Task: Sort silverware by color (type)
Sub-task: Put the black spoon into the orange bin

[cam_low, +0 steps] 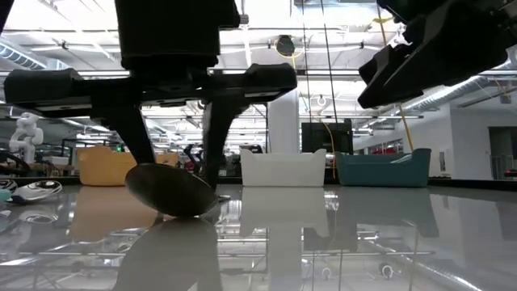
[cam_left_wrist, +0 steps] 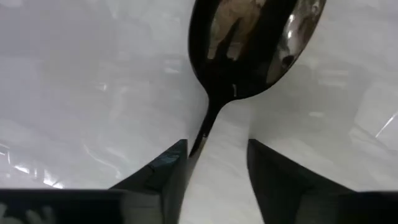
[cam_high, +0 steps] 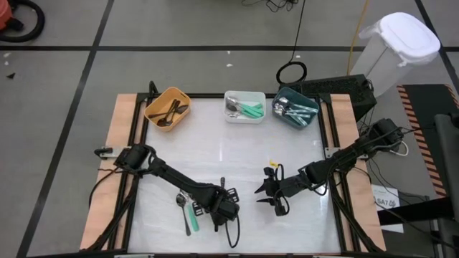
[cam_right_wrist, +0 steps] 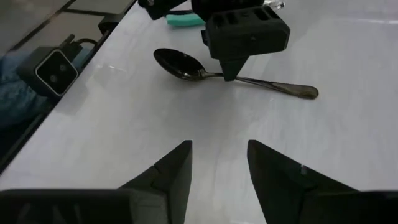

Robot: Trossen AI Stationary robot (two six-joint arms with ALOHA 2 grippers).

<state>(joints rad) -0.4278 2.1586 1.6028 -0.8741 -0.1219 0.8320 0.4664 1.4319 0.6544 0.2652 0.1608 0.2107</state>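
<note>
High view: pretty much everything shows from up here, so biggest stuff first.
Table: glossy white rectangular tabletop (cam_high: 237,154) with wooden strips down both sides.
Left arm: dark jointed arm (cam_high: 165,172) reaching in to the front middle of the table.
Right arm: dark jointed arm (cam_high: 344,156) coming in from the other side and stopping a bit right of centre.
Bins: three plastic ones in a row at the back edge. The orange bin (cam_high: 172,90) has dark-handled spoons (cam_high: 171,113), the white bin (cam_high: 244,94) has mint-handled spoons (cam_high: 249,110), and the teal bin (cam_high: 295,91) has all-silver spoons (cam_high: 294,110).
Left gripper: left gripper (cam_left_wrist: 217,146) is down at the table, its fingers straddling the thin neck of a spoon. One finger is right at the neck and there's a clear gap on the other side, so it isn't clamped.
Right gripper: right gripper (cam_right_wrist: 219,146) hangs over bare table near the left one, fingers apart, nothing between them.
Target spoon: shiny dark metal spoon (cam_right_wrist: 180,62) lying flat on the table at the front, bowl toward the front edge.
Loose spoons: a silver spoon (cam_high: 183,208) and a mint-green handle (cam_high: 193,210) lie just beside the left arm.
</note>
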